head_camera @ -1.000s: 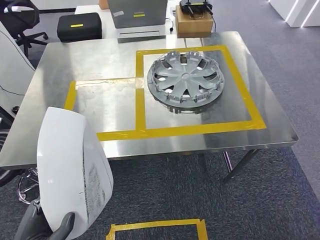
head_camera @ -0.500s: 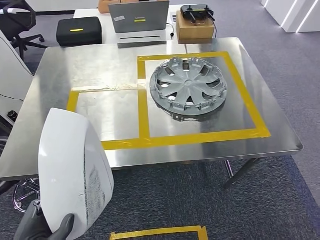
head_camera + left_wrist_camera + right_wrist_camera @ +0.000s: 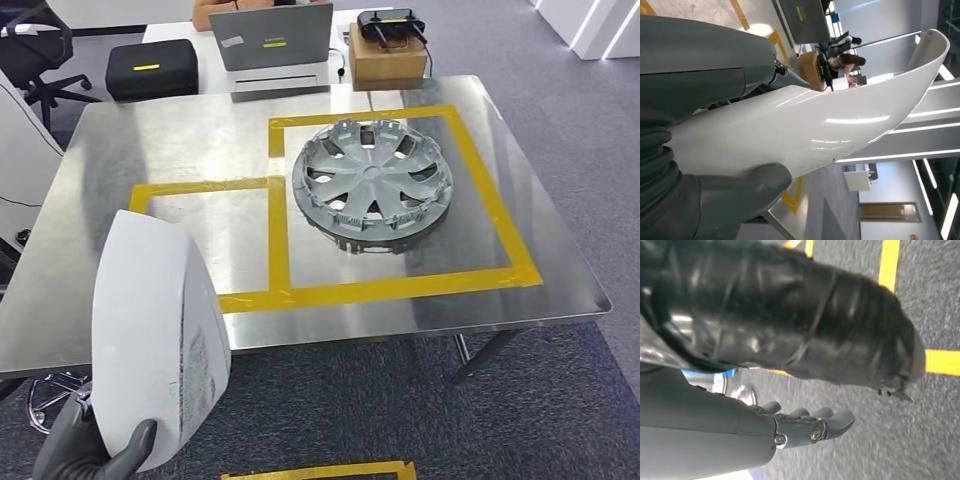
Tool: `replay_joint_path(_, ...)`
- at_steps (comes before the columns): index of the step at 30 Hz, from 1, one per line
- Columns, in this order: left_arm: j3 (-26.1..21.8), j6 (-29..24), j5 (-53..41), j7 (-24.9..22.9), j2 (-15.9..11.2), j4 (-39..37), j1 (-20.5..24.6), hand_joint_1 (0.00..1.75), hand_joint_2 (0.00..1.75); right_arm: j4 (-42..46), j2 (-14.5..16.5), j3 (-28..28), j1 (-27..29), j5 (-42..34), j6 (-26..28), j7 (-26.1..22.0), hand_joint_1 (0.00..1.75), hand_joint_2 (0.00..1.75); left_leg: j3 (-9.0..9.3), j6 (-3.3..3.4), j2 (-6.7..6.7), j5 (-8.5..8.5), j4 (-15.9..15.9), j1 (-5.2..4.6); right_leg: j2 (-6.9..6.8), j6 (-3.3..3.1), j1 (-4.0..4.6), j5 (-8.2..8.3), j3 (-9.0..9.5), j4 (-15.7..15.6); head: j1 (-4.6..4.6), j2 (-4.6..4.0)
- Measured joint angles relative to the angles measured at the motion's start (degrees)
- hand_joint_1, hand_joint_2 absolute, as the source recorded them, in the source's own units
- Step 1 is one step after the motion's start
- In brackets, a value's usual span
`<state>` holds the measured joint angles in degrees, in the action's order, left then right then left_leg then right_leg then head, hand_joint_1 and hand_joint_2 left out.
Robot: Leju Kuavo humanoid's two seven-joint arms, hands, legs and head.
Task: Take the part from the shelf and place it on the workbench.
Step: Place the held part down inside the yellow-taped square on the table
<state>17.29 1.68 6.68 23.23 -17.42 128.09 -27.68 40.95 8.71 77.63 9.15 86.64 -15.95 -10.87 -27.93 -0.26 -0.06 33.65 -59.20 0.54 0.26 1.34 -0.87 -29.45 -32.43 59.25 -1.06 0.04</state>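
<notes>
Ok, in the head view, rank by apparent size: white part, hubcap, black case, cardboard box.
1. White part; it is nearer the camera.
2. Hubcap.
3. Black case.
4. Cardboard box.

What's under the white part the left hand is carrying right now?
Under the white part the left hand grips its lower edge; below lies grey carpet. The part hides the workbench's near-left edge.
</notes>
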Motion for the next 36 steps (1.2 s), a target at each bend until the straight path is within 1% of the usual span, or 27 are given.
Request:
replay_joint_path(1, -0.3, -0.3, -0.2, -0.2, -0.2, 0.0, 0.0, 1.75, 1.75, -0.9, -0.2, 1.0, -0.4, 0.0, -0.1, 0.1, 0.0, 0.0, -0.76, -0.27, 0.0, 1.12, -1.9, 0.01, -0.04, -0.31, -0.15, 0.01, 0.34, -0.3, -0.16, 0.0)
replay_joint_path(2, -0.7, -0.6, -0.3, -0.4, -0.3, -0.1, 0.0, 1.75, 1.75, -1.6, -0.4, 1.9, -0.7, 0.0, -0.3, 0.1, 0.0, 0.0, -2.33, -0.47, 0.0, 2.66, -5.1, 0.05, -0.08, -0.57, -0.21, -0.04, 0.61, -0.5, -0.33, 0.0)
replay_joint_path(3, -1.2, -0.9, -0.5, -0.6, -0.4, -0.2, -0.1, 1.75, 1.75, -2.2, -0.5, 2.9, -1.1, 0.0, -0.6, 0.0, 0.0, 0.0, -4.54, -0.61, 0.01, 4.32, -9.1, 0.06, -0.1, -0.76, -0.2, -0.17, 0.78, -0.6, -0.5, 0.0)
replay_joint_path(4, -1.7, -1.1, -0.6, -0.9, -0.5, -0.3, -0.1, 1.75, 1.75, -2.7, -0.6, 3.8, -1.5, 0.0, -1.0, 0.0, 0.0, 0.0, -6.76, -0.72, 0.01, 5.45, -12.9, 0.07, -0.1, -0.88, -0.18, -0.31, 0.91, -0.6, -0.54, 0.0)
replay_joint_path(5, -2.3, -1.3, -0.7, -1.2, -0.6, -0.5, -0.3, 1.75, 1.75, -3.1, -0.7, 4.6, -1.7, 0.0, -1.3, -0.1, 0.0, 0.0, -8.34, -0.76, 0.01, 5.55, -15.1, 0.07, -0.09, -0.95, -0.16, -0.49, 1.1, -0.6, -0.58, 0.0)
replay_joint_path(6, -2.8, -1.5, -0.8, -1.4, -0.7, -0.7, -0.4, 1.75, 1.75, -3.3, -0.7, 5.2, -1.9, 0.0, -1.5, -0.2, 0.0, 0.0, -8.93, -0.73, 0.01, 4.43, -15.3, 0.07, -0.08, -0.94, -0.14, -0.69, 1.37, -0.6, -0.58, 0.0)
replay_joint_path(7, -3.4, -1.6, -0.8, -1.5, -0.7, -0.8, -0.5, 1.75, 1.75, -3.6, -0.7, 5.7, -2.0, 0.0, -1.7, -0.3, 0.0, 0.0, -8.41, -0.6, 0.01, 2.2, -13.1, 0.06, -0.05, -0.88, -0.13, -0.92, 1.74, -0.6, -0.58, 0.0)
replay_joint_path(8, -3.8, -1.6, -0.8, -1.5, -0.8, -0.9, -0.6, 1.75, 1.75, -3.8, -0.7, 6.1, -2.1, 0.0, -1.8, -0.4, 0.0, 0.0, -7.11, -0.37, 0.01, -0.53, -9.3, 0.05, -0.01, -0.73, -0.12, -1.19, 2.13, -0.6, -0.6, 0.0)
replay_joint_path(9, -4.1, -1.6, -0.8, -1.5, -0.8, -1.0, -0.6, 1.75, 1.75, -3.9, -0.7, 6.5, -2.1, 0.0, -1.9, -0.4, 0.0, 0.0, -5.71, -0.13, 0.02, -2.46, -5.6, -0.06, 0.01, -0.47, -0.03, -1.49, 2.43, -0.6, -0.57, 0.0)
replay_joint_path(10, -4.5, -1.6, -0.9, -1.7, -0.8, -1.0, -0.7, 1.75, 1.75, -4.1, -0.7, 6.8, -2.2, 0.0, -2.1, -0.4, 0.0, 0.0, -4.49, 0.13, 0.01, -3.65, -2.6, -0.15, 0.05, -0.14, 0.05, -1.77, 2.51, -0.6, -0.57, 0.0)
replay_joint_path(11, -4.8, -1.6, -1.0, -2.0, -0.8, -1.1, -0.8, 1.75, 1.75, -4.1, -0.7, 7.0, -2.3, 0.0, -2.4, -0.5, 0.0, 0.0, -3.77, 0.21, -0.01, -4.08, -0.7, -0.2, 0.04, 0.03, 0.17, -2.09, 2.5, -0.6, -0.5, 0.0)
replay_joint_path(13, -5.9, -1.4, -1.3, -3.4, -0.9, -1.2, -1.0, 1.75, 1.75, -4.2, -0.8, 7.3, -2.4, 0.0, -3.5, -0.5, 0.0, 0.0, -3.36, 0.21, -0.09, -3.86, 0.2, -0.23, -0.01, -0.11, 0.29, -2.33, 2.43, -0.6, -0.33, 0.0)
replay_joint_path(14, -6.9, -1.0, -1.3, -4.3, -0.8, -1.4, -1.1, 1.75, 1.75, -4.2, -0.9, 7.5, -2.5, 0.0, -4.2, -0.5, 0.0, 0.0, -3.33, 0.16, -0.13, -3.88, 0.3, -0.21, -0.06, -0.28, 0.31, -2.35, 2.56, -0.7, -0.23, 0.0)
replay_joint_path(15, -8.1, -0.3, -1.2, -5.2, -0.8, -1.6, -1.2, 1.75, 1.75, -4.2, -1.0, 7.6, -2.6, 0.0, -4.8, -0.5, 0.0, 0.0, -3.31, 0.24, -0.14, -3.82, 0.3, -0.25, -0.06, -0.3, 0.29, -2.25, 2.66, -0.9, -0.22, 0.0)
replay_joint_path(20, -16.8, 4.4, -2.7, -8.5, 0.2, -4.3, -0.4, 1.75, 1.75, -4.4, -1.7, 8.4, -2.6, 0.0, -7.1, -0.4, 0.0, 0.0, -3.33, 0.51, -0.1, -3.69, 0.2, -0.35, 0.1, 0.31, 0.2, -1.97, 3.51, -1.4, -0.23, 0.0)
replay_joint_path(22, -19.8, 5.2, -3.9, -9.2, 0.7, -5.3, 0.2, 1.75, 1.75, -4.4, -1.8, 8.6, -2.6, 0.0, -7.8, -0.5, 0.0, 0.0, -3.33, 0.58, -0.1, -3.65, 0.2, -0.34, 0.1, 0.57, 0.2, -1.97, 3.58, -1.6, -0.23, 0.0)
replay_joint_path(25, -22.8, 5.8, -6.1, -10.4, 1.4, -6.8, 1.4, 1.75, 1.75, -4.4, -1.8, 8.9, -2.7, 0.0, -8.9, -0.5, 0.0, 0.0, -3.29, 0.71, -0.1, -3.57, 0.2, -0.34, 0.06, 0.84, 0.2, -2.03, 3.4, -1.6, -0.25, 0.0)
replay_joint_path(30, -26.6, 6.0, -11.1, -13.4, 1.8, -10.7, 6.0, 1.75, 1.75, -4.4, -2.0, 9.6, -3.2, 0.0, -9.4, -0.6, 0.0, 0.0, -3.14, 0.84, -0.11, -3.48, 0.2, -0.31, -0.02, 0.97, 0.26, -2.12, 3.08, -1.6, -0.27, 0.0)
replay_joint_path(36, -26.7, 4.8, -16.5, -16.5, 1.6, -16.6, 13.6, 1.75, 1.75, -5.8, -3.6, 10.1, -3.9, 0.0, -8.3, -0.6, 0.0, 0.0, -3.06, 0.83, -0.12, -3.56, 0.2, -0.19, -0.01, 0.96, 0.35, -2.11, 3.24, -1.6, -0.26, 0.0)
